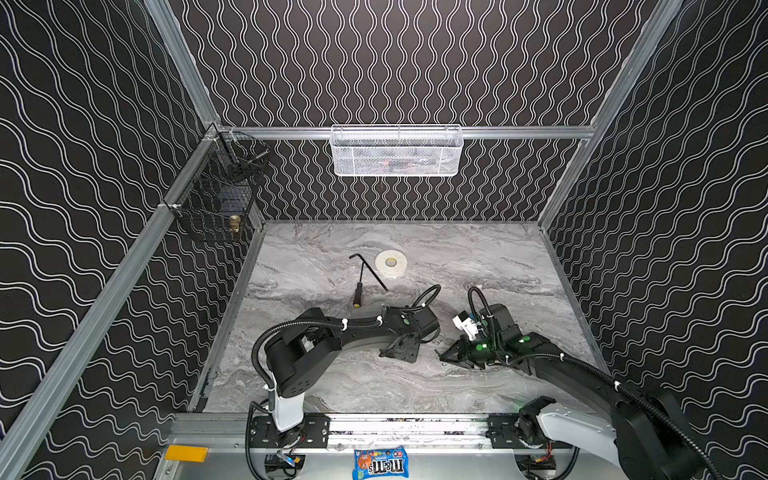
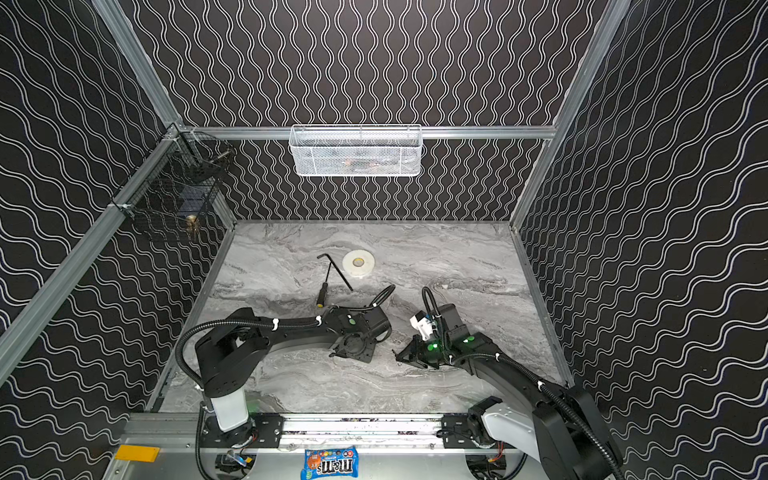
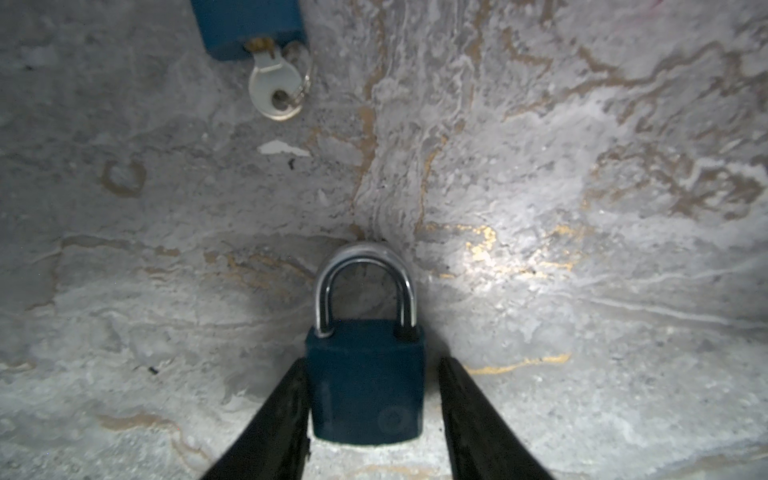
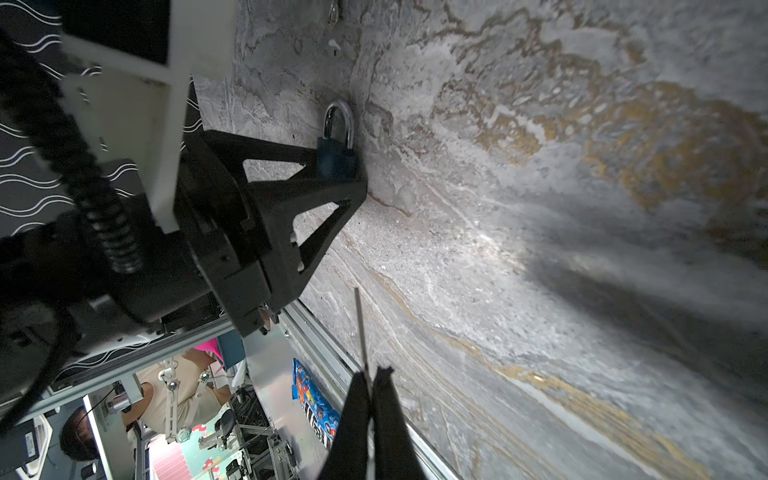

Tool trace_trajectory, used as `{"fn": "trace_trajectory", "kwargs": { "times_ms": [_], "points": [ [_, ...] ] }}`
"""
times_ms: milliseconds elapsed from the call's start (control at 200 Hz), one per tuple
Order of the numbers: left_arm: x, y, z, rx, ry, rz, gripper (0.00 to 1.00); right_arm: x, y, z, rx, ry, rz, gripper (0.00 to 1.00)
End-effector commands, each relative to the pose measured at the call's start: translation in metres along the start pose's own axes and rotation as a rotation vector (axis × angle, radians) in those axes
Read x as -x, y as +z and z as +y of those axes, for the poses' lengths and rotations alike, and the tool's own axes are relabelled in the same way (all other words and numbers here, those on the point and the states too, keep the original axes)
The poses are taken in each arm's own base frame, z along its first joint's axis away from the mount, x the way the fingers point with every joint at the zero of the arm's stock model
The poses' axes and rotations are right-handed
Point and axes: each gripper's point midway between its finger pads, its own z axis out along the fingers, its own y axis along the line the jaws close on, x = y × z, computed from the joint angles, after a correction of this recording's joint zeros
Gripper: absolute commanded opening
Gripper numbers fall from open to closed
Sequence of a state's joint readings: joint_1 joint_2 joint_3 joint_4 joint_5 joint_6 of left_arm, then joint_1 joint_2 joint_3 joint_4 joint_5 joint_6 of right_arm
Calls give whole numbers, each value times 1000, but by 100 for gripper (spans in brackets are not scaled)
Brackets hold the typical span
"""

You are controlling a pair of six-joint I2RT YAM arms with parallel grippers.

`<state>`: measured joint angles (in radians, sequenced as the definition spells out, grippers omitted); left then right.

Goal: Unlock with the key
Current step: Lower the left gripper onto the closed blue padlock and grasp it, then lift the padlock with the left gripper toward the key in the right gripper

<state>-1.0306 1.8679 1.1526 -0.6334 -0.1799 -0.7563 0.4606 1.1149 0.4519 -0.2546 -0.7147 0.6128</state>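
A dark blue padlock [image 3: 365, 386] with a silver shackle [image 3: 365, 266] lies flat on the marble table [image 3: 540, 187]. My left gripper [image 3: 374, 365] straddles its body: one finger rests against the lock's side, while a narrow gap shows at the other. The right wrist view shows the same padlock [image 4: 336, 156] between those black fingers. My right gripper [image 4: 372, 372] is shut on the key [image 4: 360, 328], which shows edge-on as a thin silver blade sticking out past the fingertips. In both top views the two grippers [image 1: 399, 351] [image 1: 446, 355] face each other low over the table's middle.
A second blue padlock [image 3: 249, 25] with its own key and ring [image 3: 274, 83] lies farther off. An Allen key [image 1: 370, 272], a screwdriver [image 1: 358, 293] and a tape roll [image 1: 390, 264] lie behind the arms. Baskets [image 1: 397, 151] [image 1: 216, 195] hang on the walls.
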Motion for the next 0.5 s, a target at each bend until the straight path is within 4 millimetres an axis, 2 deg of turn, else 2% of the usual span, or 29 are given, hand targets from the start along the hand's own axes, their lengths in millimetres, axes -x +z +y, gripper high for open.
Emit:
{"fn": "trace_trajectory", "kwargs": {
  "times_ms": [0,100,175,290,490],
  "points": [
    [-18,8,15,65,2,63,48,4,-2,7,22,-29,-11,0],
    [-19,9,18,77,1,63,47,4,-1,7,25,-26,-10,0],
    [-19,9,20,86,0,58,41,4,-1,7,29,-25,-8,0],
    [-15,4,21,80,-17,31,38,4,-2,7,24,-28,-13,0],
    [6,-21,12,1,-107,-77,29,4,-3,7,20,-20,-30,0]
  ]
}}
